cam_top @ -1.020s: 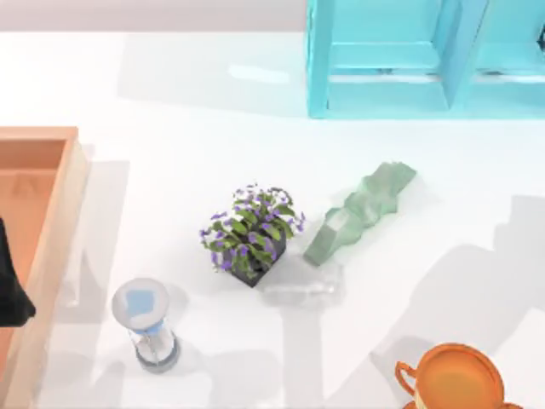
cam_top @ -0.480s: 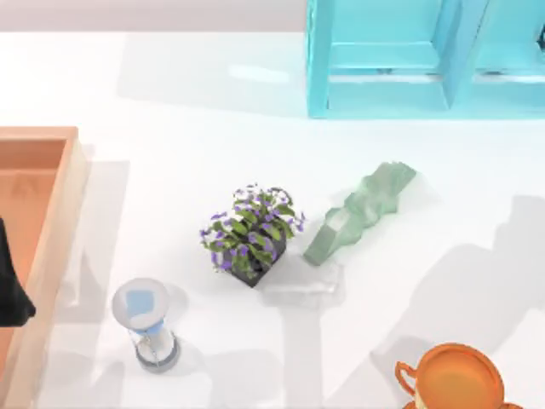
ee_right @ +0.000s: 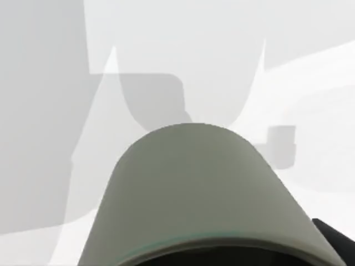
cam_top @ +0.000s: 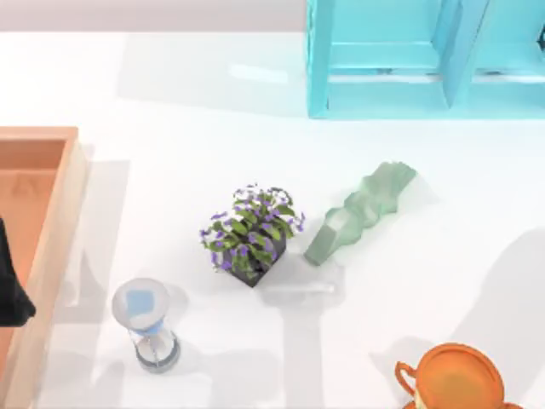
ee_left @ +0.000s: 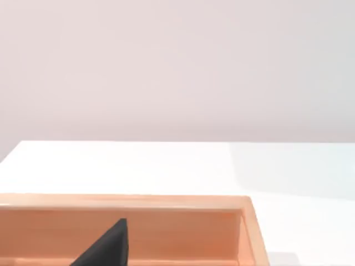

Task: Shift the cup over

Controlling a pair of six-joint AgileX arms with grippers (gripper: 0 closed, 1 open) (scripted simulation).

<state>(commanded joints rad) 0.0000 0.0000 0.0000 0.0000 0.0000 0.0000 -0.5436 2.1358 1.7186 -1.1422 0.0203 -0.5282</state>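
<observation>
Since the earlier frames only the shadows on the right of the bench (cam_top: 170, 102) have drifted rightward; every object has kept its place. The cup (cam_top: 456, 382) sits at the bench's near right edge, handle toward the hourglass (cam_top: 146, 324), untouched. The left arm is parked over the wooden tray (cam_top: 51, 230). I cannot tell either arm's finger opening. A careless approach could nudge the glossy cup off the near edge.
</observation>
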